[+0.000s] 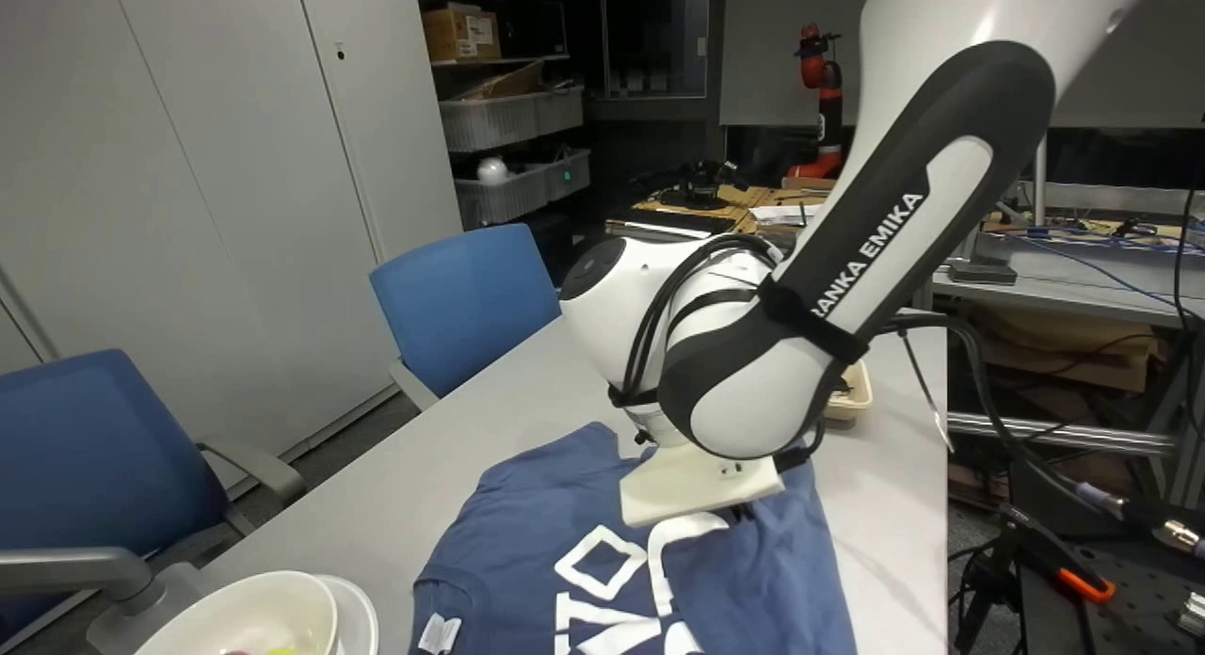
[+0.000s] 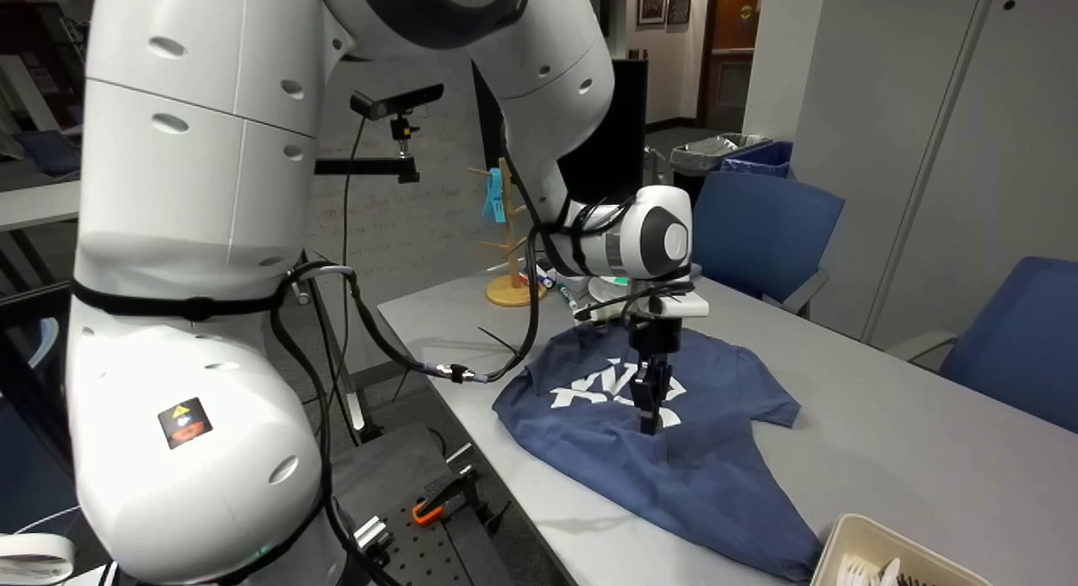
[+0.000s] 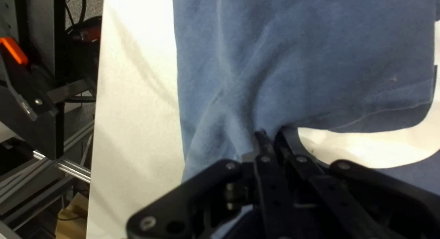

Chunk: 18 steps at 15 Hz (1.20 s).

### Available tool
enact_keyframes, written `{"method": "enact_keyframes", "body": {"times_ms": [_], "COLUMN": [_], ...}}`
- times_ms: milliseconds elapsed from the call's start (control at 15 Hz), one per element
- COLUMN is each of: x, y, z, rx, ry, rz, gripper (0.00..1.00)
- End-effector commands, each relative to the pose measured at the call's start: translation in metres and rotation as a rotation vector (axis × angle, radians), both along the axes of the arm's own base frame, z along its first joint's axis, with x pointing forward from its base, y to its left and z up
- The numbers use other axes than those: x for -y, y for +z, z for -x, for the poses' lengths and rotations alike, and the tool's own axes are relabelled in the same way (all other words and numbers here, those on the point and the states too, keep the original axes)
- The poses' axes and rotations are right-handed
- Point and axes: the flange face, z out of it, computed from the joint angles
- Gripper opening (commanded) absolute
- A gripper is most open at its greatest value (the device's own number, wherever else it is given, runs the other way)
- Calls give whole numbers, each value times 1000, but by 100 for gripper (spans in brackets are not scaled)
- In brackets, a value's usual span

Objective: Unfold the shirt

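The navy-blue shirt (image 1: pixel 527 523) with large white lettering lies on the table in both exterior views (image 2: pixel 716 493). Its neck tag shows at the near left in an exterior view (image 1: pixel 440 633). A part of the shirt is folded over and covers some of the lettering. My gripper (image 2: pixel 650 426) points down at the middle of the shirt, at the edge of this folded part. In the wrist view my fingertips (image 3: pixel 270 132) are close together with cloth pinched between them, and creases in the shirt (image 3: pixel 326 60) run to them. In an exterior view a pale wrist mount mostly hides the fingers.
A beige tray (image 2: pixel 842 540) with cutlery stands close to one end of the shirt. White bowls (image 1: pixel 311 599) stand beyond its collar end. A wooden stand (image 2: pixel 509 293) and markers (image 2: pixel 568 296) are at the table's far end. Blue chairs (image 1: pixel 461 297) line one long side.
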Motion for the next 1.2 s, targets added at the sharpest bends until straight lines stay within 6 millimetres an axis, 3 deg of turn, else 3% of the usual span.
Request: {"method": "enact_keyframes", "body": {"times_ms": [0, 67, 667, 800, 1000, 1067, 1133], "x": [0, 0, 1, 1, 0, 0, 0], "y": [9, 9, 9, 9, 9, 9, 9], "z": [7, 8, 6, 5, 4, 4, 4], "rx": [-9, -13, 10, 16, 22, 23, 20], "ry": [-48, -53, -7, -6, -1, 3, 7], "rz": [-44, -57, -57, -60, -73, -74, -77], "gripper": [15, 32, 98, 100, 88, 75, 76]}}
